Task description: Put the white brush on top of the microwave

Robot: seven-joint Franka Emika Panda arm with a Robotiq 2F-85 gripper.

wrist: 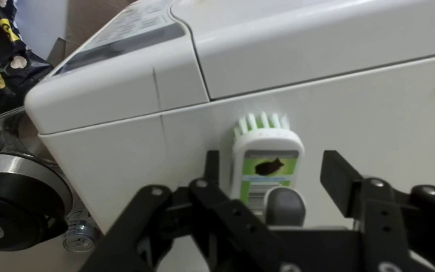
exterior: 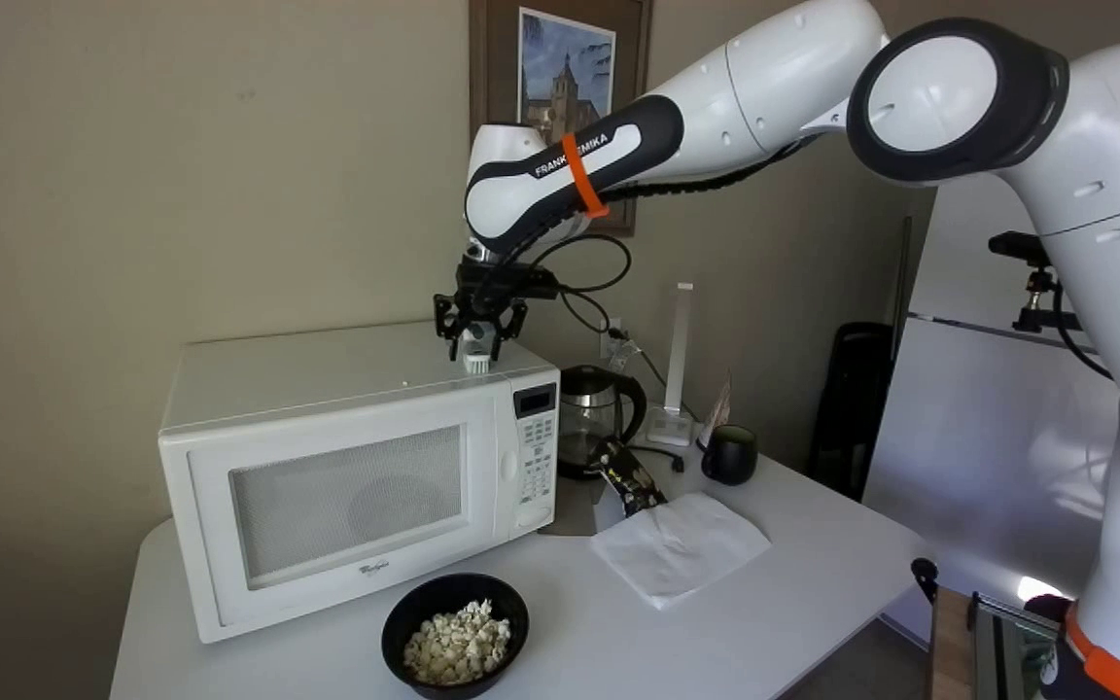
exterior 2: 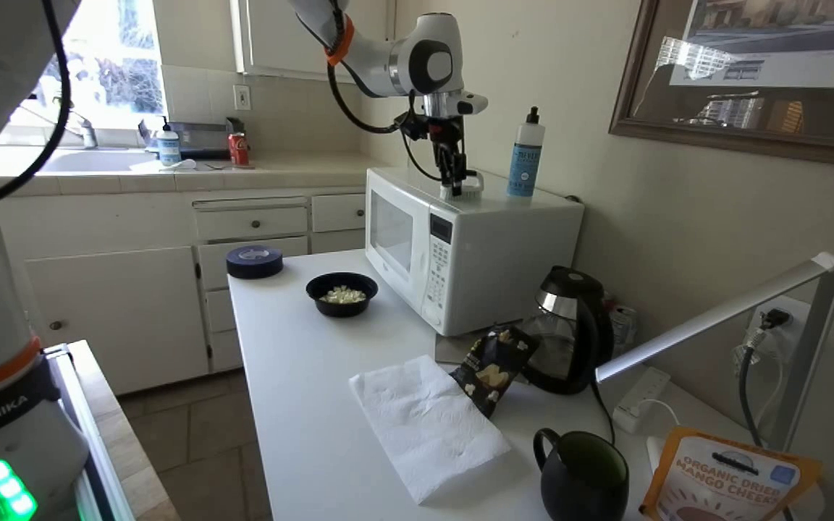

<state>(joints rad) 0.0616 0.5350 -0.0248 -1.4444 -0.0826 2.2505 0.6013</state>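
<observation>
Hand (wrist: 272, 170) spread around brush (wrist: 268, 139); bowl (exterior: 424, 595) holds popcorn (exterior: 458, 644).

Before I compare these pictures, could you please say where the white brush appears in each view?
In an exterior view, the white brush is slightly left of centre.
In an exterior view, the white brush is slightly right of centre, in the upper half.
In the wrist view, the white brush is right of centre, between the jaws of the open hand.
Shared landmark: the microwave, beneath the white brush in all three.
</observation>
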